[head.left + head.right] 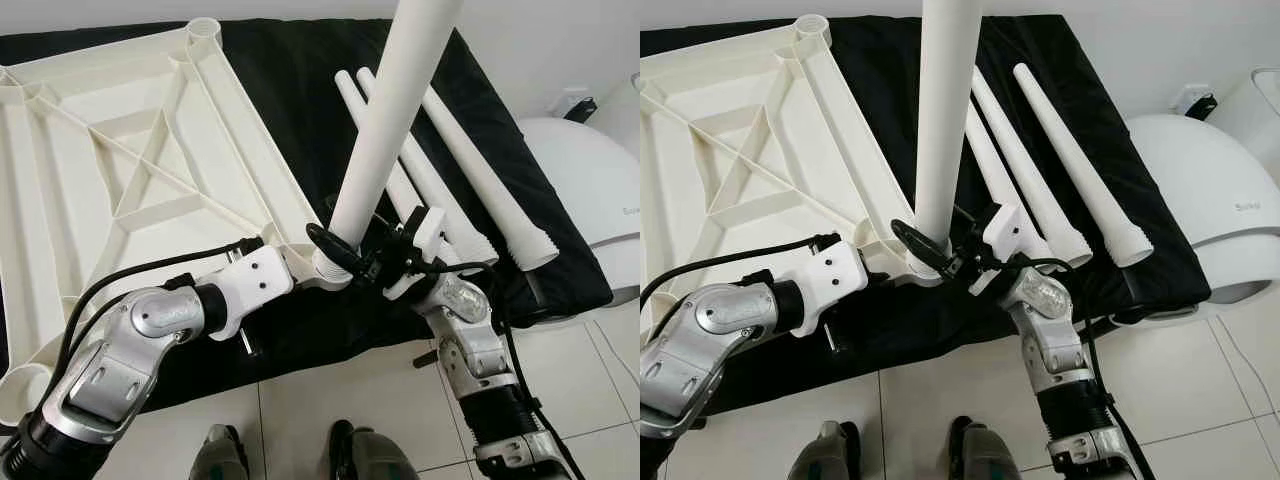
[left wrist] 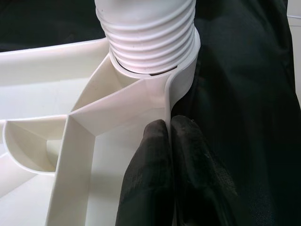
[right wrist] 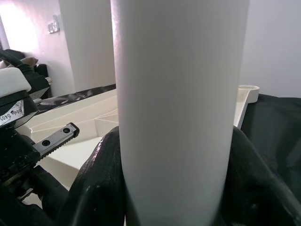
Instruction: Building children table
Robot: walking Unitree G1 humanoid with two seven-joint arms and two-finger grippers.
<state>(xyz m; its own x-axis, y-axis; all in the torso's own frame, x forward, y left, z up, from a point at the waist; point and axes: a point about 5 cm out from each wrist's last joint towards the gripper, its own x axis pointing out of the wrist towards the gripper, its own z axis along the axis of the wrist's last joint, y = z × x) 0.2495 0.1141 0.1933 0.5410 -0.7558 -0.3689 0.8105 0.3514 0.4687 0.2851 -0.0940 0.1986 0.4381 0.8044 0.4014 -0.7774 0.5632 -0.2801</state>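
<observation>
Right gripper (image 3: 174,188) is gripping the upright table leg (image 1: 945,110) in the tabletop (image 1: 110,150) near-right corner socket; left gripper (image 2: 171,141) is pinching that corner's rim.

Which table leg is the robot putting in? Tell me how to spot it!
Find the big white table top lying upside down on the black cloth. At its near corner one white leg stands upright in a socket, with the right pincer around it. The other legs lie flat on the cloth.

One white table top (image 1: 120,150) lies at the upper left. Four white table legs: one upright leg (image 1: 385,140) at center, three loose legs (image 1: 1080,160) at the upper right. Two robot grippers.
</observation>
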